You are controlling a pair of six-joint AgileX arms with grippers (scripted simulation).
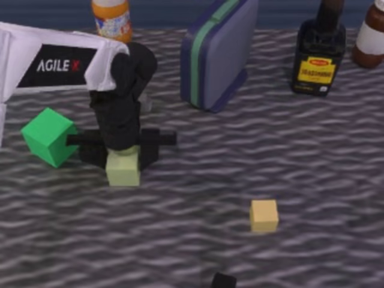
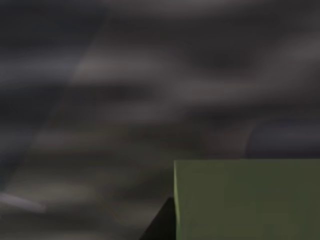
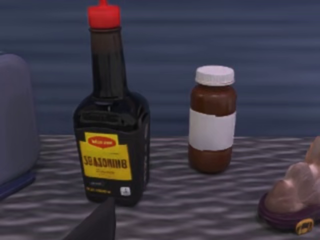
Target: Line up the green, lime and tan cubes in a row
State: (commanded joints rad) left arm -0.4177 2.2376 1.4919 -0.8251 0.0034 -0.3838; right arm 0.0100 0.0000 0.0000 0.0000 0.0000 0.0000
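Observation:
The vivid green cube sits at the left of the table. Just to its right is the lime cube, and my left gripper comes down from above and is shut on it, one black finger on each side. In the left wrist view the lime cube fills the near corner, with a dark finger against its edge. I cannot tell whether it rests on the table or hangs just above it. The small tan cube lies alone right of centre. Of my right gripper only one finger shows, with nothing held.
At the back stand an orange bottle, a blue-grey case, a dark seasoning bottle and a brown jar. The black tip of my right gripper's finger shows at the front edge. A pink and purple object shows in the right wrist view.

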